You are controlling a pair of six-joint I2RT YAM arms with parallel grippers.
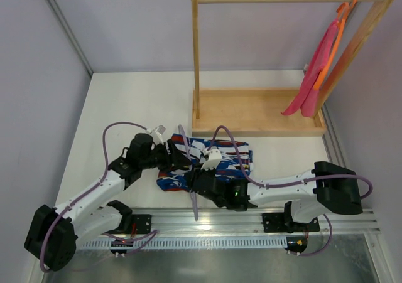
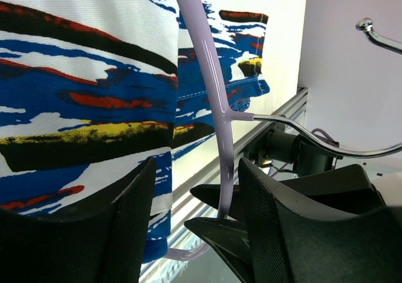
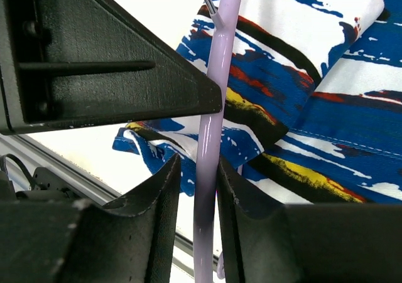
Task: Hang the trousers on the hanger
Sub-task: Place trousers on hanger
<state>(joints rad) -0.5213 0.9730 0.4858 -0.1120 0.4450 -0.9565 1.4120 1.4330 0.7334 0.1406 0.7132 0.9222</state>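
The hanger (image 3: 212, 107) crosses the trousers (image 1: 237, 159), and one of its pale bars runs through both claws. The right claw (image 3: 198, 160) has narrowed around that bar. Its 3 o'clock finger lies against the plastic and a sliver of gap shows at its 9 o'clock finger, so I cannot tell whether it truly pinches. The left claw (image 2: 196, 164) is open, with jaws much wider than the bar. The bar passes just beside its 3 o'clock finger, with no clear contact. The silver hook (image 2: 314, 132) leaves the fork of the hanger toward 3 o'clock in the left wrist view.

From above, the trousers lie folded flat on the near half of the white tabletop (image 1: 125, 107). The left claw is at their 9 o'clock edge and the right claw at about 7 o'clock. The hanger bar runs from 12 to 6 across their left part, and its low end reaches the metal rail (image 1: 251, 217) at the near edge.

A wooden rack (image 1: 251, 110) stands just beyond the trousers at 12 to 1 o'clock. At 2 o'clock a pink cloth (image 1: 317, 69) hangs from its top bar on an orange hanger (image 1: 336, 38). Pale grey-lilac walls (image 1: 125, 26) close in the tabletop.
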